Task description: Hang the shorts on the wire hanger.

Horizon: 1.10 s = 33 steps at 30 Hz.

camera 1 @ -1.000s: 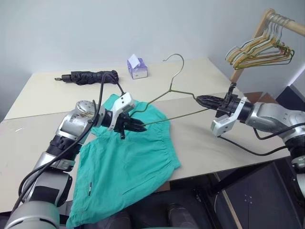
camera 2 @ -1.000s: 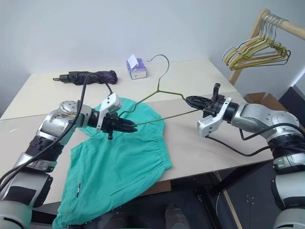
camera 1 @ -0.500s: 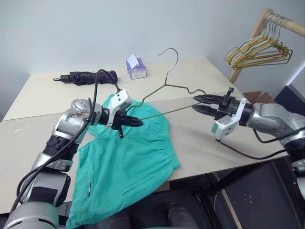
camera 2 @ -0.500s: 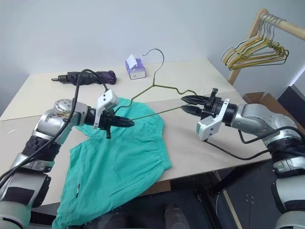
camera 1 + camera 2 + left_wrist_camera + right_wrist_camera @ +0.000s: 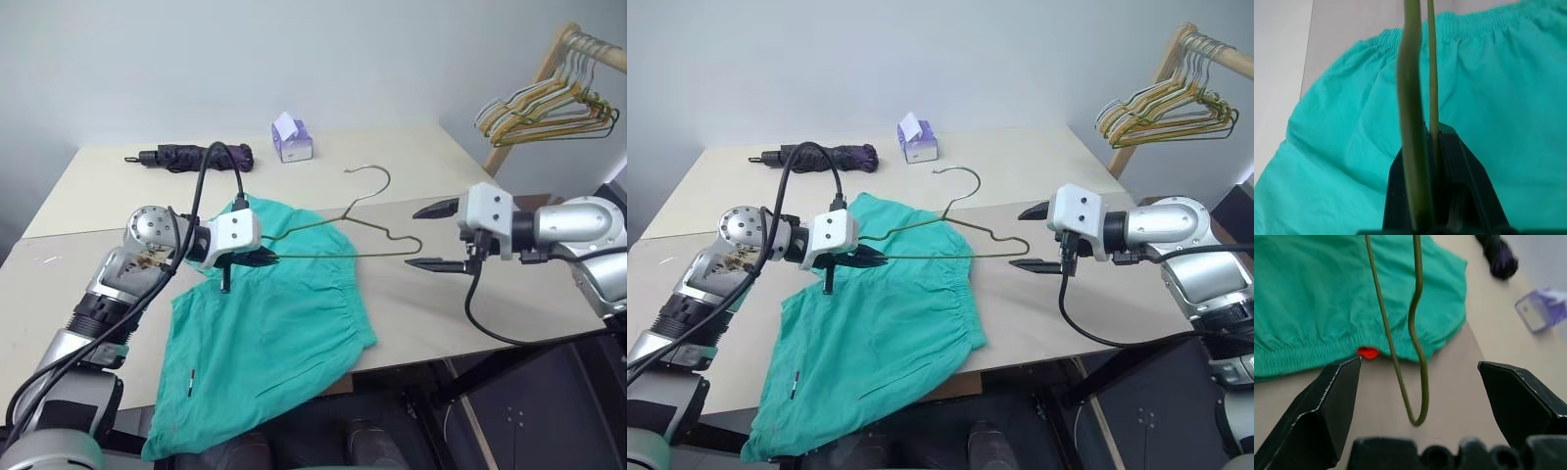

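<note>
The teal-green shorts (image 5: 274,313) lie flat on the table (image 5: 421,313), one leg hanging over its front edge. My left gripper (image 5: 266,258) is shut on the left corner of the wire hanger (image 5: 338,257), just above the shorts. The hanger reaches out roughly level to the right, its hook (image 5: 377,169) pointing away. In the left wrist view both wires (image 5: 1411,98) run out from between the closed fingers (image 5: 1469,181). My right gripper (image 5: 413,238) is open at the hanger's right end, one finger on each side of the wire (image 5: 1420,357), not touching it. An orange tag (image 5: 1367,352) shows at the waistband.
A folded black umbrella (image 5: 191,157) and a purple tissue box (image 5: 292,137) sit at the back of the table. A wooden rack with several bunched hangers (image 5: 549,98) stands at the far right. The table's front edge runs just below the right arm.
My right gripper has let go of the hanger's right end, opened wide and rolled over. The hanger has tipped from upright to nearly level, held by the left gripper alone.
</note>
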Each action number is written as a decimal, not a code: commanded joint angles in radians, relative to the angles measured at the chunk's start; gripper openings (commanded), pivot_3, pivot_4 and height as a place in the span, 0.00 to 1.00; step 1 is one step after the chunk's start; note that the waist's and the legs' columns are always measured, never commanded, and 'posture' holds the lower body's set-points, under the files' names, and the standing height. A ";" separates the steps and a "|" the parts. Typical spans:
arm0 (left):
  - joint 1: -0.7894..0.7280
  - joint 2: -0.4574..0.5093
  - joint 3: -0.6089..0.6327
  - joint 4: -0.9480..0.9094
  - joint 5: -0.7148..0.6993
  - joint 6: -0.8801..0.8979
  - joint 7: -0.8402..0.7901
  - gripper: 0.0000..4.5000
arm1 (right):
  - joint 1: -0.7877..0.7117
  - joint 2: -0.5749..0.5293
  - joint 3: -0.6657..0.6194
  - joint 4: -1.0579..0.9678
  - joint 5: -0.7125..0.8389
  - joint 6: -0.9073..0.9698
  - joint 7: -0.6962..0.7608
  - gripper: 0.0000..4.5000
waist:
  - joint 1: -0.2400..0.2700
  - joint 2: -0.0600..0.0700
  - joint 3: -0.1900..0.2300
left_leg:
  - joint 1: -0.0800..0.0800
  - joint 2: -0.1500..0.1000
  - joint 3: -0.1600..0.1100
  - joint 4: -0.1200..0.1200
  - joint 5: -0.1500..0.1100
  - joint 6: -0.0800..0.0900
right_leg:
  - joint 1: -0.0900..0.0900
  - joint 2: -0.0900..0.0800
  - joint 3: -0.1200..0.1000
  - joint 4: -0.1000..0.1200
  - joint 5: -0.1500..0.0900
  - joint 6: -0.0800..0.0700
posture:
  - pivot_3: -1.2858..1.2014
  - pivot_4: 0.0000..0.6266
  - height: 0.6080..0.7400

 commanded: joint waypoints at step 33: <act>0.002 -0.043 0.128 0.106 -0.143 -0.201 -0.201 0.36 | 0.074 0.081 -0.125 -0.062 -0.207 0.138 0.285 0.00 | 0.015 0.000 0.000 | -0.003 0.000 0.000 0.003 0.000 0.000 | -0.001 0.000 -0.001 0.001 0.000 0.001 | 0.50 0.03 1.00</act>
